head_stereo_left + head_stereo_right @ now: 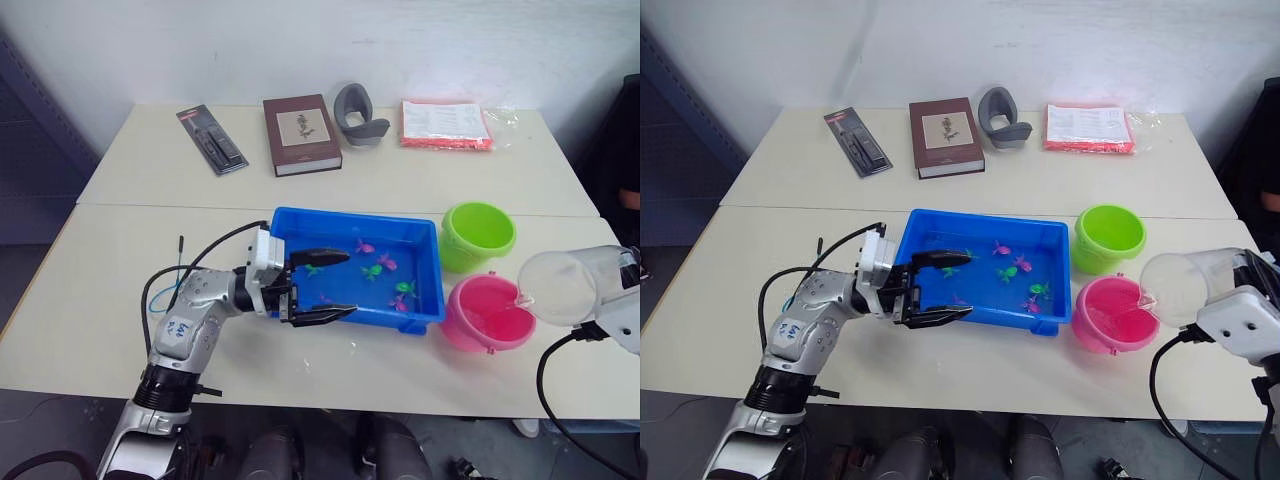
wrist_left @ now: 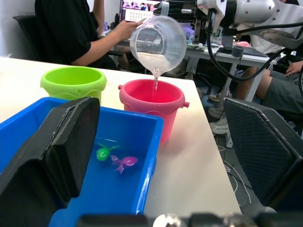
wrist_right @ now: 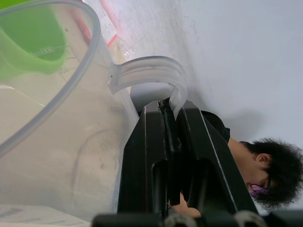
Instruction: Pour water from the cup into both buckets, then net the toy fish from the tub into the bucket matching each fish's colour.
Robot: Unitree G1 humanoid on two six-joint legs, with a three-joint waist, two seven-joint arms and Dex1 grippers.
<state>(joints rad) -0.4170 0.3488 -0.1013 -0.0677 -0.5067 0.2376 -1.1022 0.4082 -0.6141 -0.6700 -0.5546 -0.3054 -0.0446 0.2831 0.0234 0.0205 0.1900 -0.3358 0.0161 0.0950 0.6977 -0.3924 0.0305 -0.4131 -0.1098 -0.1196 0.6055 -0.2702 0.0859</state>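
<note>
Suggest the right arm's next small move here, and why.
Probably hold the tilt a moment: the right gripper, shut on the cup handle, is streaming water into the pink bucket, and water remains. The green bucket comes next.

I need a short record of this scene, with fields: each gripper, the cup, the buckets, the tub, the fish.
right gripper: shut on the handle of the clear cup, which is tilted
cup: pouring a thin stream of water into the pink bucket
green bucket: beside the pink one, no water going into it now
left gripper: open, holding nothing, at the near left end of the blue tub
toy fish: green and pink, all in the tub
net: blue-rimmed hoop not identified
</note>
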